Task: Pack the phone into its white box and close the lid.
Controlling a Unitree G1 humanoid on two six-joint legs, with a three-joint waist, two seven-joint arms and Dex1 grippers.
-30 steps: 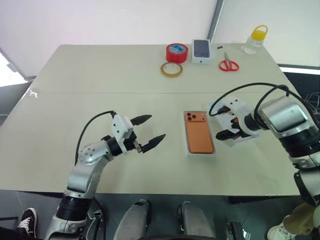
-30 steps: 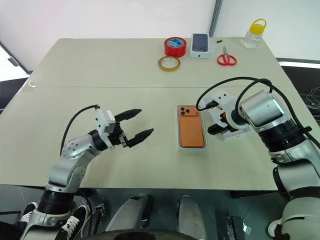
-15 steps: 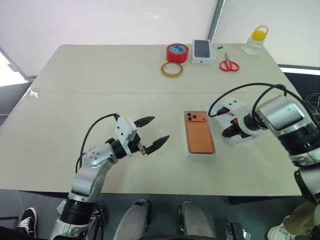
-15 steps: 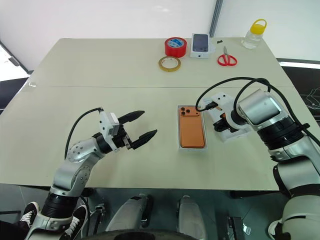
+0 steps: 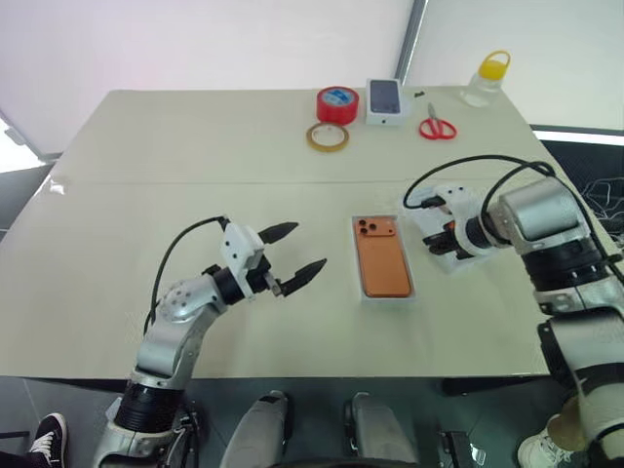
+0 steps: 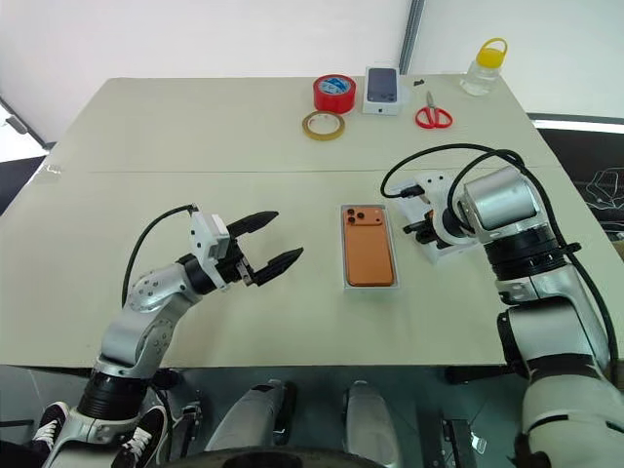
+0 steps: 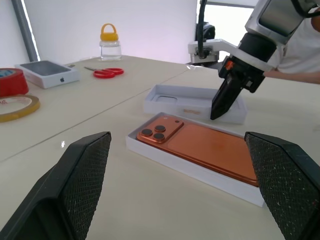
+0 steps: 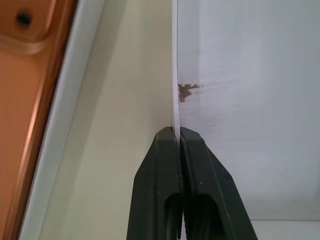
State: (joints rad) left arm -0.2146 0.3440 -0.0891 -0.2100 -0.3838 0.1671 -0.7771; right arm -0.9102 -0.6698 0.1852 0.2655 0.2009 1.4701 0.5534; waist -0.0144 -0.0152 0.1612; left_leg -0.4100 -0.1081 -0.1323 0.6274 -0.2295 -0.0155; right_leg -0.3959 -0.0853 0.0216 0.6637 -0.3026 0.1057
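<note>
Pinching the lid's (image 7: 194,101) near wall, right pincer (image 7: 218,111) clamps shut; phone (image 5: 380,267) lies in white box (image 5: 362,292) just beside, mid-counter (image 5: 195,156). Left pincer (image 5: 297,255) gapes wide. Apple logo on far-edge carton (image 7: 46,74).

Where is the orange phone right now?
The phone lies camera side up in the white box, near the middle of the table. The lid sits just to its right, with the right gripper pinching its near wall.
</note>
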